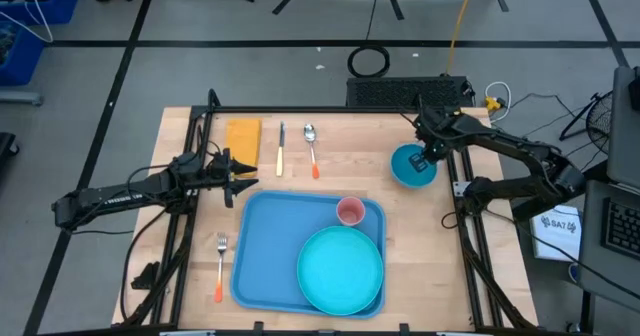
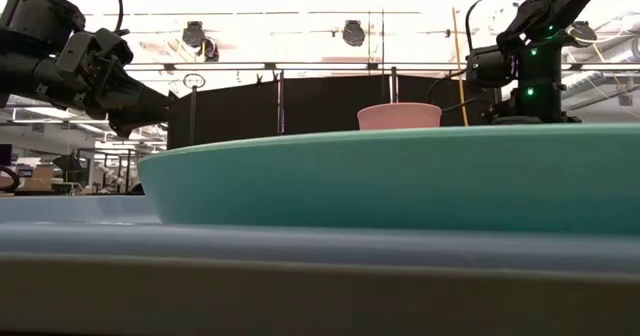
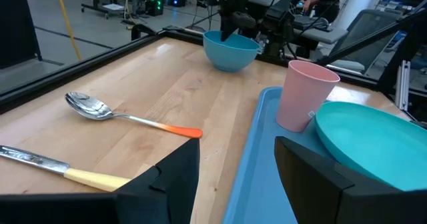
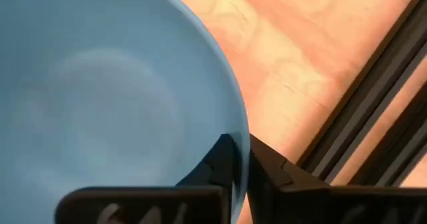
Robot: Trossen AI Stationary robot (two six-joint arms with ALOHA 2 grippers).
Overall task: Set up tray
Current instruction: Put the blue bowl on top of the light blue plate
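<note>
I see my right gripper [image 4: 237, 161] pinched on the blue bowl's [image 1: 411, 166] rim at the table's far right — left gripper [image 1: 243, 170] hovers spread above the tray's [image 1: 268, 244] far-left corner.

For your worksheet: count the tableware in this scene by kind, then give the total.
Tray: 1
Plate: 1
Cup: 1
Bowl: 1
Fork: 1
Knife: 1
Spoon: 1
Yellow cloth or sponge: 1
Total: 8
</note>
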